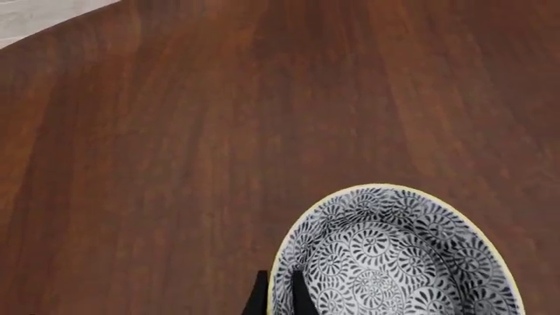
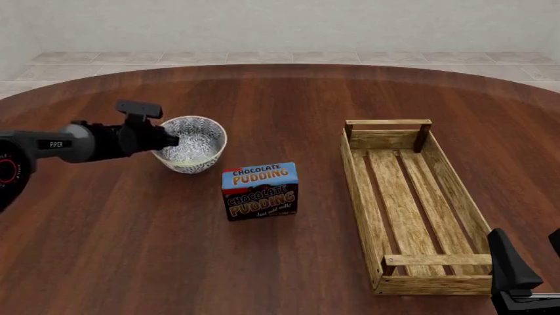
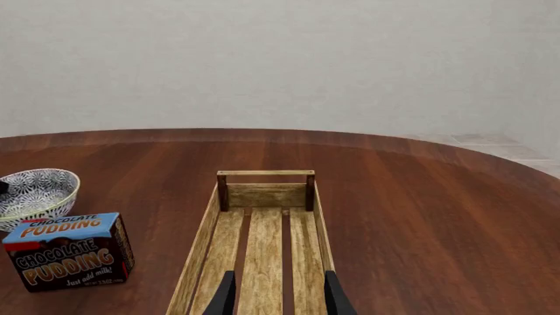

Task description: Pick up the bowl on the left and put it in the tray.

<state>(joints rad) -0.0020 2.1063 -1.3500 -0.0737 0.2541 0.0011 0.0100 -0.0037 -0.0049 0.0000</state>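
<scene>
The blue-and-white patterned bowl stands on the table's left half, and in the right wrist view the bowl shows behind the pudding box. My left gripper reaches in from the left and is shut on the bowl's near-left rim. In the left wrist view its two dark fingers pinch the bowl wall, one inside and one outside. Whether the bowl is off the table I cannot tell. The light-wood slatted tray lies lengthwise on the right. My right gripper stands open at the tray's near right corner, holding nothing; the right wrist view shows the right gripper over the tray.
A chocolate pudding box stands upright between the bowl and the tray, just to the near right of the bowl; it is also the box in the right wrist view. The round dark-wood table ends at a tiled floor beyond.
</scene>
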